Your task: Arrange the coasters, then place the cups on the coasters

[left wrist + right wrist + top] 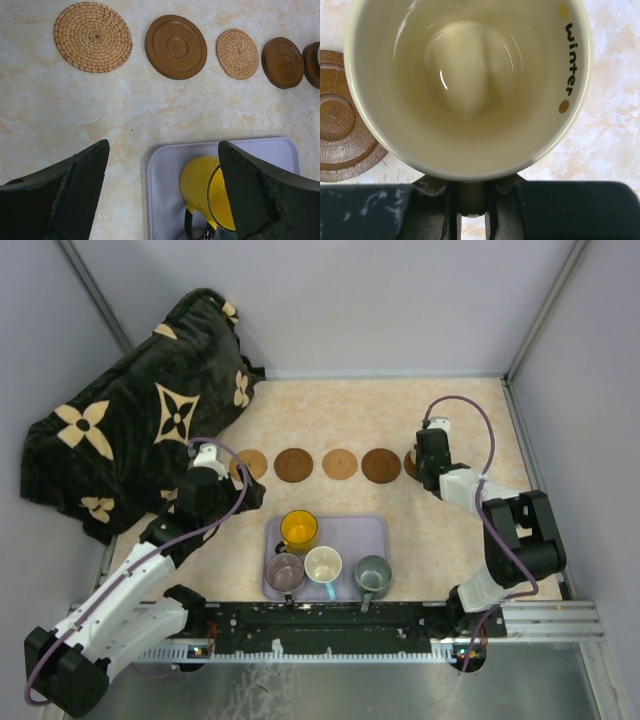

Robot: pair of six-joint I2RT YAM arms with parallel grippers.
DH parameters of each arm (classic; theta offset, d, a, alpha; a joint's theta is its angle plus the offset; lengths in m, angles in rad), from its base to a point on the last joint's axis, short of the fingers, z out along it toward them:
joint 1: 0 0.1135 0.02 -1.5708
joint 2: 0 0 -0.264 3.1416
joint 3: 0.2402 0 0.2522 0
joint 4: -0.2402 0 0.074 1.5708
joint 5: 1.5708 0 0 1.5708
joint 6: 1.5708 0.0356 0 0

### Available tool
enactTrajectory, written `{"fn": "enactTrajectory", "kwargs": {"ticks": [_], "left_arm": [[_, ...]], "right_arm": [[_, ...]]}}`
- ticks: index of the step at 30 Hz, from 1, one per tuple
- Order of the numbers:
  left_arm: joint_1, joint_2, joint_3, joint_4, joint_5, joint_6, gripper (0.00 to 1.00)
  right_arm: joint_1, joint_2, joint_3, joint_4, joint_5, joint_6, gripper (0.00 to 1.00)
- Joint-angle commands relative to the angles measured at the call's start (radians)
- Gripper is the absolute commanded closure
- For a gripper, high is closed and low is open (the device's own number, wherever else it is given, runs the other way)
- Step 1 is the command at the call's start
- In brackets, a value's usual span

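Note:
Several round coasters lie in a row across the table: woven (93, 36), dark wood (175, 46), woven (238, 53), dark wood (282, 62). A further one (410, 465) peeks out by my right gripper (430, 468). That gripper (472, 200) is shut on the handle of the cream cup (470, 85), upright beside a dark coaster (340, 130); what lies under the cup is hidden. The yellow cup (298, 530), mauve cup (285, 570), white cup (323, 565) and grey-green cup (372, 575) stand on the lavender tray (375, 530). My left gripper (162, 150) hangs open at the tray's left corner, beside the yellow cup (205, 187).
A black cushion with beige flower patterns (130, 430) fills the back left corner, close to the leftmost coaster. Grey walls enclose the table on three sides. A black rail (330, 618) runs along the near edge in front of the tray.

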Motion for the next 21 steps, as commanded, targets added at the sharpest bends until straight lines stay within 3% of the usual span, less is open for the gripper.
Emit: {"fn": "enactTrajectory", "kwargs": {"ticks": [1,21], "left_arm": [[-0.002,-0.01,-0.01,0.018,-0.009,-0.005,0.04],[-0.002,-0.014,-0.013,0.014,-0.012,-0.004,0.04]], "right_arm": [[-0.01,-0.006,0.01,0.115,0.04,-0.011,1.0],[-0.019,0.006,-0.004,0.126,0.027,-0.003,1.0]]}}
